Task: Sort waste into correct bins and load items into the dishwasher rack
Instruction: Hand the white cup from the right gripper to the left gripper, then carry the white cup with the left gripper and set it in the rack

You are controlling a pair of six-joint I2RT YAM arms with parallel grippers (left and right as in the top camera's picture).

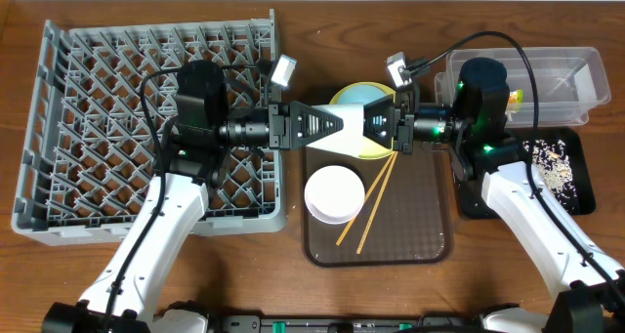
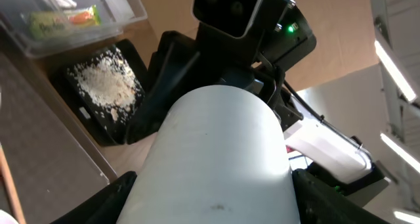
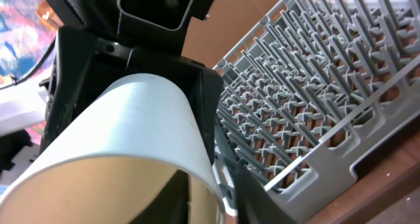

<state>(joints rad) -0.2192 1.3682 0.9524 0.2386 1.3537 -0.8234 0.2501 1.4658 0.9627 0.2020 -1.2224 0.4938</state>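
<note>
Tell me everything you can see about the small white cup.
The small white cup is a plain, smooth, matte cylinder, seemingly plastic, lying sideways in midair over the pale yellow round plate. The left gripper clamps its body from both sides. Its open rim faces the right gripper, whose fingers flank it; whether they grip is unclear.

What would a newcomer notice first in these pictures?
The left gripper and right gripper meet nose to nose above the brown tray, with a white cup between them. Next come the big grey rack at the left and the rice crumbs in the black tray at far right.
</note>
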